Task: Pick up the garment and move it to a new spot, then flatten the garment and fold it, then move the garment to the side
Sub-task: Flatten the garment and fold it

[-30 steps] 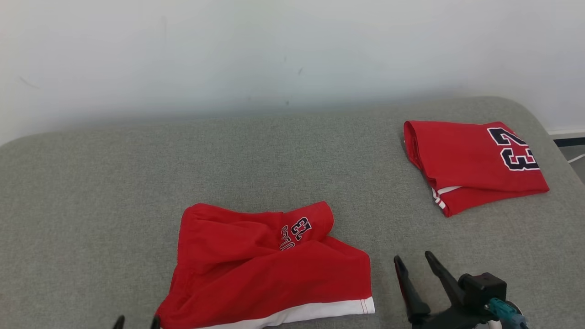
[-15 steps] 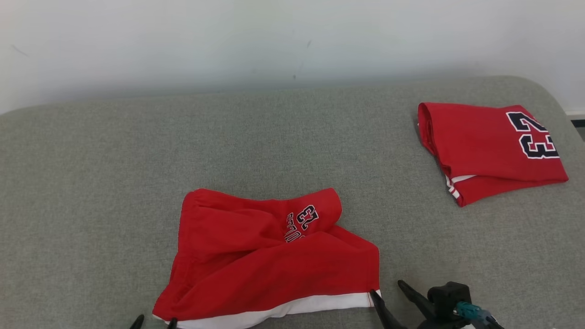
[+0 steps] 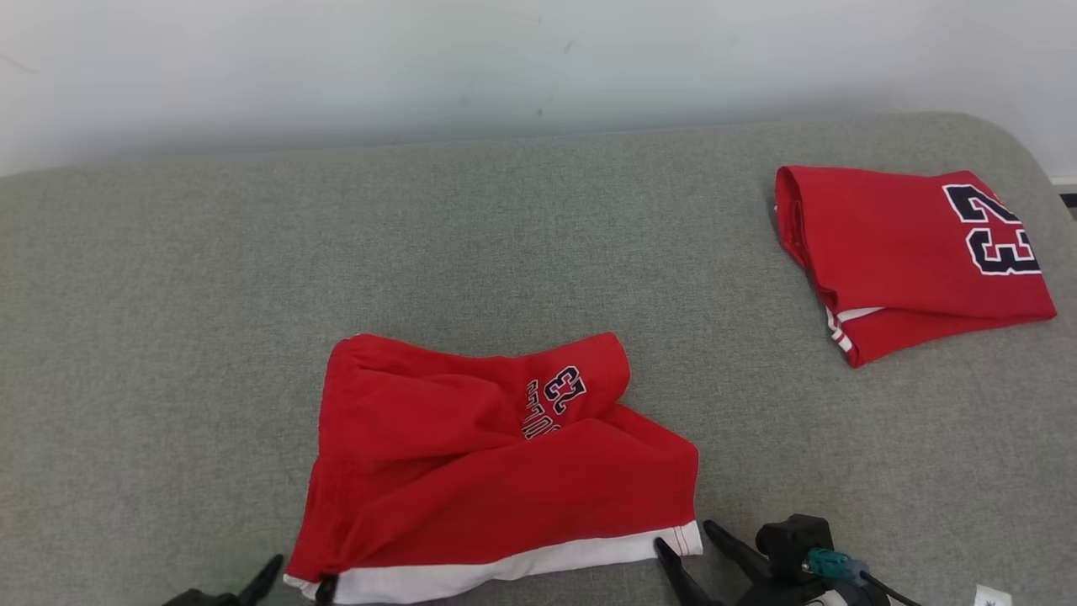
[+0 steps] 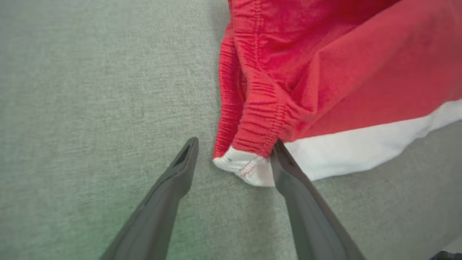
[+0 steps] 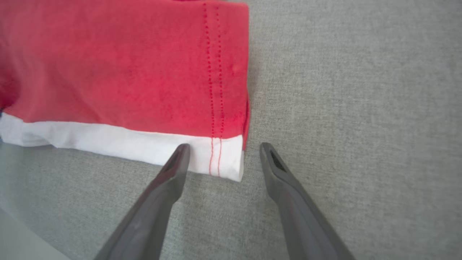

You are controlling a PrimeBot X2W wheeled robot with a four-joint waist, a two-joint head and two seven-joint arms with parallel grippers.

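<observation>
Folded red jersey on grey cushion, white wall behind

Rumpled red shorts, white hem, near edge

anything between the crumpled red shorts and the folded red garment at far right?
No. In the head view the stretch between the red shorts and the folded red garment is bare grey upholstery.

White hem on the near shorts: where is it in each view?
Head view: white hem along the shorts' near edge, bottom centre.
Left wrist view: centre to right edge, its corner inside the open left claw.
Right wrist view: left edge to centre, ending inside the right claw.
Shared landmark: the grey cushion under it.
</observation>
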